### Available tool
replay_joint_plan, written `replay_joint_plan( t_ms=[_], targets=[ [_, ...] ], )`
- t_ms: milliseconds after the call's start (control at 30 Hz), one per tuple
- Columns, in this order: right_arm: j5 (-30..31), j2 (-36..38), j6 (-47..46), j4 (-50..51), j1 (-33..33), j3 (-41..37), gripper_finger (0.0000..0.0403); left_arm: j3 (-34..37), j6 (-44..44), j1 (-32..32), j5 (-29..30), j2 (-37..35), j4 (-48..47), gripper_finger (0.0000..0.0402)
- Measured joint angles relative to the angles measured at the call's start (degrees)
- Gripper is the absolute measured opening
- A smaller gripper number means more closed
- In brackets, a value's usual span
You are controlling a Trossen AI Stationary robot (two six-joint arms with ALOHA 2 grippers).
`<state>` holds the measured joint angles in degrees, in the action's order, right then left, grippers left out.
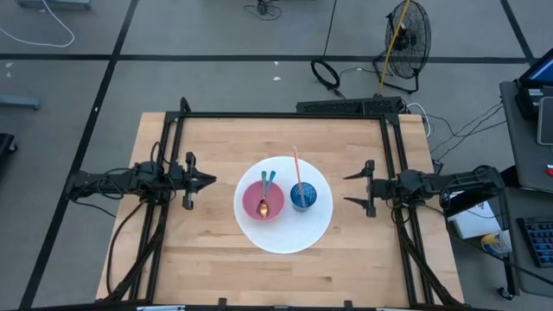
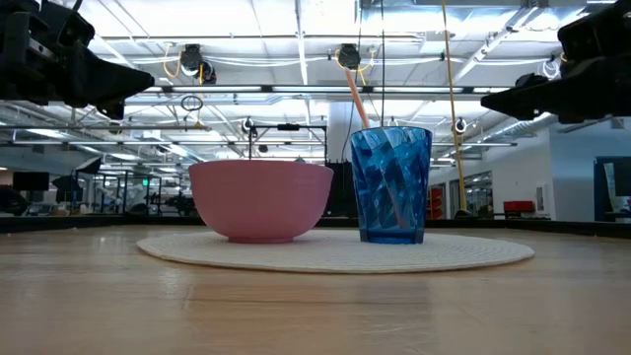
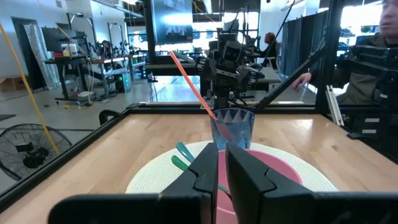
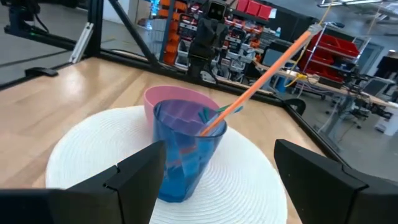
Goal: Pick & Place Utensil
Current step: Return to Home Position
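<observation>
White woven placemat (image 1: 285,240), round and flat, lies mid-table in the high view. On it stand the pink bowl (image 1: 257,207), with two green-handled spoons (image 1: 268,180) leaning inside, and just beside it on the right the blue glass (image 1: 302,197), with the orange straw (image 1: 295,162) standing out of it. My left gripper (image 1: 210,181) hangs left of the mat with its fingers pressed together. The right gripper (image 1: 347,189) hangs right of it, fingers spread. Neither holds anything.

Low view: the glass is faceted and see-through. I judge it light, hard plastic, best pinched across its ribbed wall at mid-height. The bowl is smooth, matte and rounded, so I would take its rim.

Left wrist view: the straw is thin, straight and tilted. It probably weighs almost nothing, and a careless tug could tip the glass.

Right wrist view: the mat's weave looks coarse. I expect it to grip the wood rather than slide.
</observation>
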<state>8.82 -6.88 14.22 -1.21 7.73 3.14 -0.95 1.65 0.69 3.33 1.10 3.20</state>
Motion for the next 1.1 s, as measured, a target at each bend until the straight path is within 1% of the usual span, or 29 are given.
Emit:
replay_joint_plan(
  t_ms=[233, 1100],
  targets=[
    [0.3, -0.3, 0.1, -5.3, 0.0, 0.0, 0.0293, 0.0, 0.0, 0.0, 0.0, 0.0, 0.0, 0.0037],
    [0.1, -0.3, 0.0, -5.8, 0.0, 0.0, 0.0293, 0.0, 0.0, 0.0, 0.0, 0.0, 0.0, 0.0037]
  ],
)
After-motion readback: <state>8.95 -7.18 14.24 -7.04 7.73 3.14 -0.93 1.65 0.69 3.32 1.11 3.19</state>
